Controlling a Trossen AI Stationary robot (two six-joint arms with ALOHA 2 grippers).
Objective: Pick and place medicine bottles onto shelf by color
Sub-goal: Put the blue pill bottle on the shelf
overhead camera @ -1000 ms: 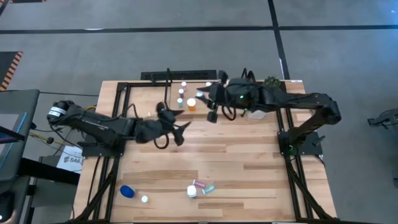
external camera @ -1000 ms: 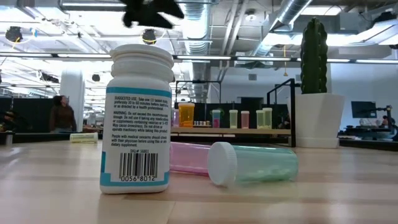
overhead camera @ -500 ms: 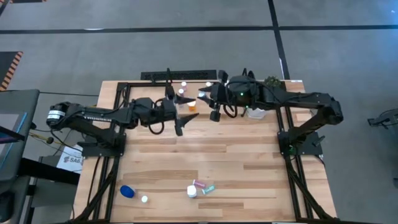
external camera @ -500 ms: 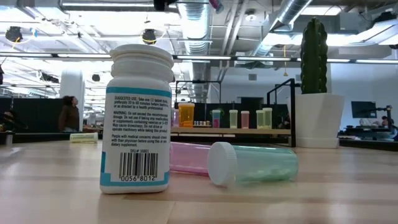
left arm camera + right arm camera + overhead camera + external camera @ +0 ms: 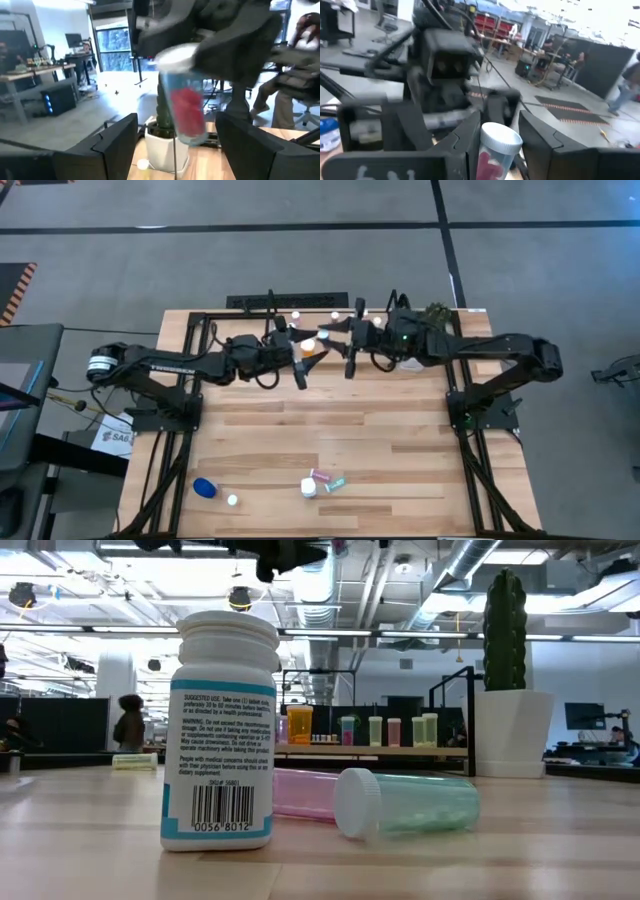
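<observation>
Step in hand: I judged this a mid-air handover of one medicine bottle, a red-filled vial [image 5: 495,150], high above the shelf [image 5: 240,302].

Vial's place: it hung upright over the shelf's front edge, white cap up, between the two grippers and clear of the board.

Right gripper [image 5: 496,142]: its fingers [image 5: 469,145] were closed on the vial's sides. From the left wrist view it held the vial near the cap.

Left gripper [image 5: 177,122]: its fingers [image 5: 117,145] stood spread on either side of the vial, not clamped. I could not tell whether they touched it.

Arm poses: both arms were stretched out high and nearly level toward the shelf's middle, wrists facing each other head-on above it.

On the shelf: an orange bottle [image 5: 299,725] stood upright, with a row of pink and yellow-green vials to one side of it.

Not yet sorted: a white bottle [image 5: 222,740], a pink vial [image 5: 300,795], a teal vial [image 5: 410,805] and a blue bottle [image 5: 204,487] were well apart from the shelf, on the table's opposite side.

Next move, as I read it: close the left fingers squarely on the vial's body before the right lets go, then set it with the shelf's matching colour.

Risk: a release before a firm grip would drop the vial onto the shelf's standing bottles.
</observation>
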